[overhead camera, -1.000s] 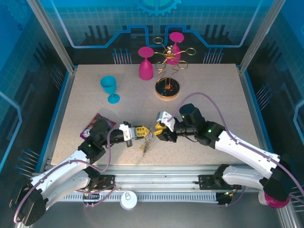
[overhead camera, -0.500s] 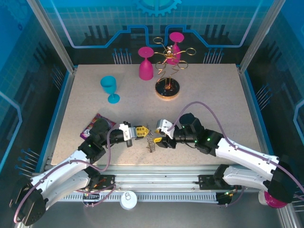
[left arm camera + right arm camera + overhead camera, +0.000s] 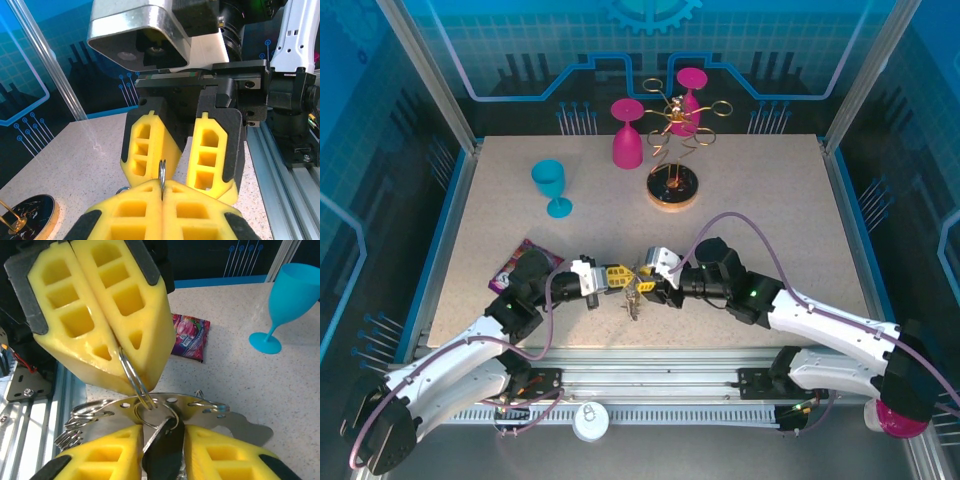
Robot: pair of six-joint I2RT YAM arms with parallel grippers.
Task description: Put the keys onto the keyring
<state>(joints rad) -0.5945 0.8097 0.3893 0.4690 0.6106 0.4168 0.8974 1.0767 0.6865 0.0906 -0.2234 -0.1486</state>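
Pinching the wire loop of the keyring (image 3: pixel 131 371), left gripper (image 3: pixel 623 278) sits fully closed near the table (image 3: pixel 770 200) front edge. Right gripper (image 3: pixel 644 284), tip to tip with it, is closing on the black-headed key (image 3: pixel 162 460) hanging off that loop, long axis loop-to-palm, head toward the right wrist.
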